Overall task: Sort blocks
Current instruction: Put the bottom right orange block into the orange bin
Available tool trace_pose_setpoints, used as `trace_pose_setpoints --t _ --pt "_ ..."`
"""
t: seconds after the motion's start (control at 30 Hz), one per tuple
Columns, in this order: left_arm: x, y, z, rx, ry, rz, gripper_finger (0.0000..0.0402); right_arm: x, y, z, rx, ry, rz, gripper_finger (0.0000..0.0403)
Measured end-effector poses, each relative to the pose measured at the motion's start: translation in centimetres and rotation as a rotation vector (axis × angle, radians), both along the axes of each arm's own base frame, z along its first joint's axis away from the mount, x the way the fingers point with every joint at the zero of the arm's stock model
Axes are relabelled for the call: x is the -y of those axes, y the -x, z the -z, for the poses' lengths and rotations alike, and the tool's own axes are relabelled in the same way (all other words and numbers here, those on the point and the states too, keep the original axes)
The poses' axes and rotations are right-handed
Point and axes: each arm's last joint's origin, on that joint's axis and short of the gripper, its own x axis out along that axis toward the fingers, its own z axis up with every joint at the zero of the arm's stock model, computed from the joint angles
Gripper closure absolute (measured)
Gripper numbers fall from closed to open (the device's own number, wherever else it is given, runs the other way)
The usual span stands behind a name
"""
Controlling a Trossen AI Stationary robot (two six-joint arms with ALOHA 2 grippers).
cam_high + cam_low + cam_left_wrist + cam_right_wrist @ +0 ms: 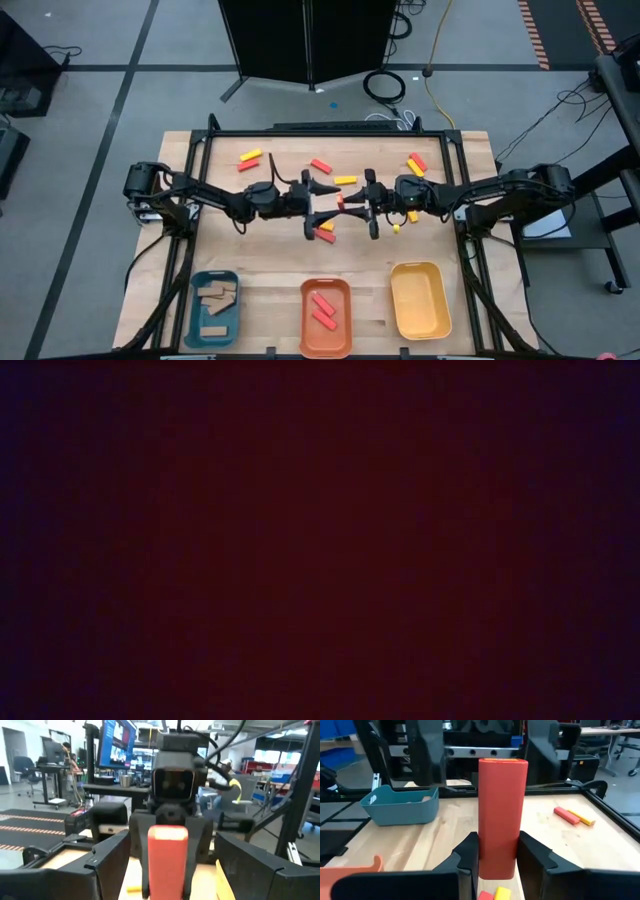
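Observation:
Over the middle of the table my two grippers face each other. My right gripper (497,865) (357,205) is shut on a red block (502,815) (341,202). My left gripper (170,870) (328,205) is open, with its fingers on either side of that block (167,865), apart from it. Loose red and yellow blocks lie flat on the table, among them a pair (326,235) below the grippers and others (250,158) (415,163) farther back. The low view is dark. My right gripper pinches the red block between its two fingers, on the block's two long sides near one end (496,862). The fingers come in level from the table's right side. The rest of the block stands out past the fingertips, lifted clear of the table.
Three trays stand along the near edge. The blue one (196,300) holds tan blocks, the orange one (306,318) holds red blocks, and the third is yellow (440,305). A black frame (330,128) borders the table. Loose blocks (574,816) lie toward the far edge.

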Motion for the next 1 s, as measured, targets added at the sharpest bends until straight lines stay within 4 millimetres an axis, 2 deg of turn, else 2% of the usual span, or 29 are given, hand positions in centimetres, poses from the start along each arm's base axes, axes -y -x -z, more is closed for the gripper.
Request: trace_pose_setpoints --t 0.4,0.53,0.7,0.9,1.0 --pt "0.0 -1.2 -0.8 -0.083 -0.007 -0.007 0.0116 0.0 0.0 -0.1 0.01 0.004 -0.002 0.0328" --pt "0.0 -1.2 -0.8 -0.083 -0.006 -0.007 0.0133 0.0 0.0 -0.1 0.009 0.004 -0.003 0.0328" --pt "0.0 -1.2 -0.8 -0.083 -0.008 -0.007 0.0193 0.0 0.0 -0.1 0.009 0.003 -0.009 0.0328" --pt "0.0 -1.2 -0.8 -0.084 -0.033 -0.009 0.0312 0.0 0.0 -0.1 0.007 0.004 -0.013 0.0322" --pt "0.0 -1.2 -0.7 -0.085 -0.034 0.0 0.032 -0.1 0.0 0.0 0.004 0.004 -0.015 0.0302"
